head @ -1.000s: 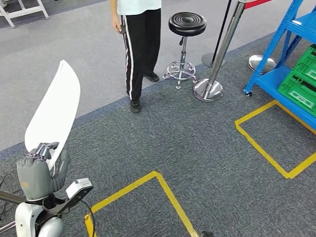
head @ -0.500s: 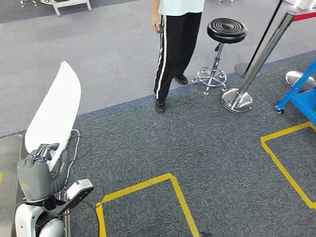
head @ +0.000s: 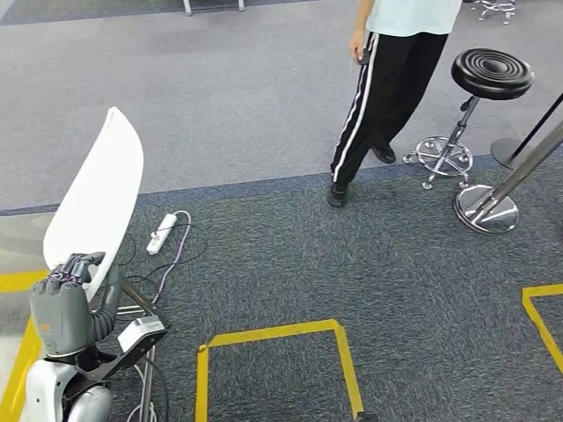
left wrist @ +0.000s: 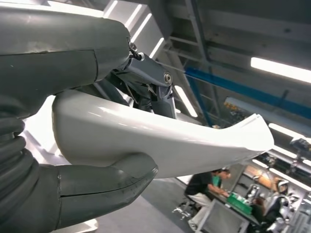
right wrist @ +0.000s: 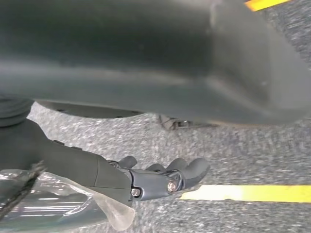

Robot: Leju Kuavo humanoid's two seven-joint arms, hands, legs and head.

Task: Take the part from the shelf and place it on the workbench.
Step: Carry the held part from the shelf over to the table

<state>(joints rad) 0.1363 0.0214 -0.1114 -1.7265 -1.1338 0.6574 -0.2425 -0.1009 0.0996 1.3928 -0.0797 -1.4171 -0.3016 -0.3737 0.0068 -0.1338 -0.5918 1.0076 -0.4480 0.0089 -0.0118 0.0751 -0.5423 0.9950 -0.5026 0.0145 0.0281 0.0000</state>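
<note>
My left hand (head: 66,308) grips the lower end of a long white curved part (head: 96,198), which stands upright at the lower left of the head view. In the left wrist view the same part (left wrist: 165,141) lies between the thick grey thumb (left wrist: 110,182) and the darker fingers above it. My right hand (right wrist: 146,179) hangs over the grey carpet with its fingers loosely curved and nothing in them.
A person (head: 391,79) stands at the carpet's edge beside a black stool (head: 491,75) and a chrome post base (head: 486,208). A white power strip (head: 161,233) with cables lies near the part. Yellow tape (head: 272,332) marks a square on the floor.
The camera has swung left, so the whole scene slid right: the blue shelf has left the picture and the power strip has come in. My left hand keeps its hold on the part.
</note>
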